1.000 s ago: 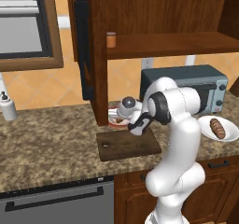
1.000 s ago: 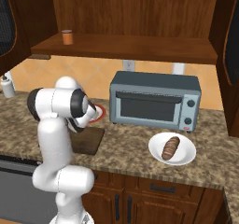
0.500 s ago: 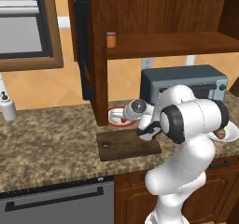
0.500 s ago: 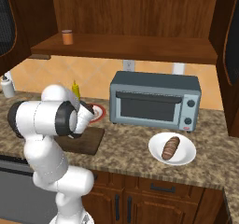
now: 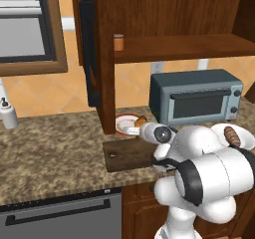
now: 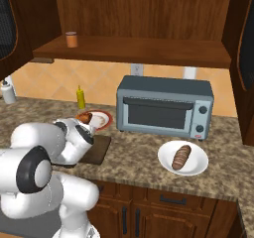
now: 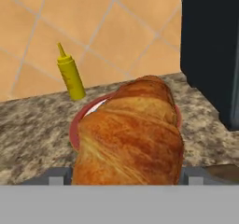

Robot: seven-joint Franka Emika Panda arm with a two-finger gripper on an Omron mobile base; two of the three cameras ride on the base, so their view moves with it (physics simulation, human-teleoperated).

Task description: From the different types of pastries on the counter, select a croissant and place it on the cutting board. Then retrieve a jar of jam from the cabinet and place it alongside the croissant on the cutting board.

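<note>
My gripper (image 7: 122, 177) is shut on the golden-orange croissant (image 7: 130, 134), which sits between the two fingers just in front of the red-rimmed plate (image 7: 74, 125). From the base cameras the gripper (image 5: 135, 129) (image 6: 82, 121) holds the croissant (image 5: 141, 121) (image 6: 83, 116) low over the plate's (image 5: 124, 124) (image 6: 103, 119) near edge, right behind the dark cutting board (image 5: 130, 156) (image 6: 97, 150). The jar of jam (image 5: 118, 42) (image 6: 72, 39) stands on the cabinet (image 5: 104, 59) shelf. The darker pastry (image 5: 231, 136) (image 6: 181, 156) lies on a white plate (image 6: 196, 165).
A grey toaster oven (image 5: 194, 97) (image 6: 166, 106) stands on the granite counter (image 5: 55, 148) just right of the plate. A yellow squeeze bottle (image 6: 80, 98) (image 7: 70, 76) is behind the plate. Far left stands a white bottle (image 5: 7, 114) (image 6: 7, 92).
The arm's elbow has swung down and toward the cameras. The hand has drawn back a little from the red-rimmed plate toward the board, with the croissant between its fingers.
</note>
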